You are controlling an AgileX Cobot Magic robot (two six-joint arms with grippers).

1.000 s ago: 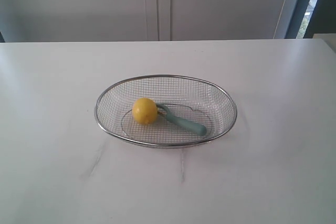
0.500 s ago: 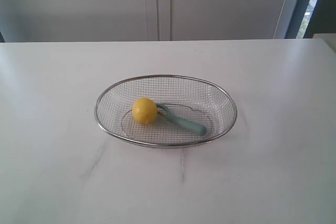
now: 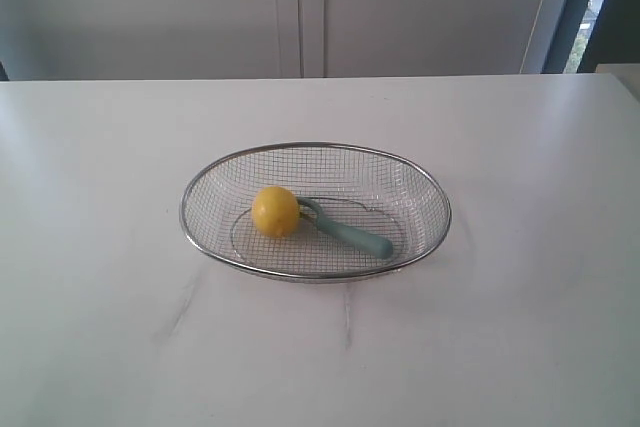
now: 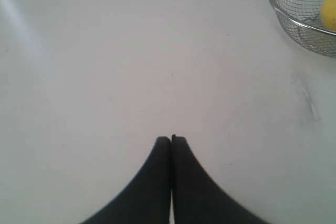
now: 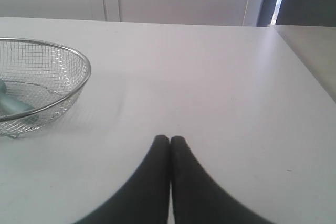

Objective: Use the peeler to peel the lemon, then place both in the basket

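Exterior view: lemon (image 3: 275, 211) and peeler (image 3: 345, 230) both inside the basket (image 3: 315, 148), which sits mid-surface (image 3: 100, 327). No arm in sight here. Lemon left of the basket's centre, touching or just beside the peeler's loop head; handle running from that head down toward the basket's right near rim, so long axis diagonal across the mesh floor.

Left wrist view: left gripper (image 4: 171, 139) with jaws pressed together, holding nothing, over bare surface; basket rim and part of the lemon off at the far corner, well apart. Right wrist view: right gripper (image 5: 169, 139) likewise closed up tight and empty, basket off to one side with the peeler's teal handle end showing through the mesh.

Probably lemon for the left arm and handle for the right, since each lies on that arm's side of the basket. Cannot tell which arm stands nearer.

Lemon smooth, evenly yellow, skin apparently whole; no sticker visible from here. Peeler pale teal; blade too small to make out.
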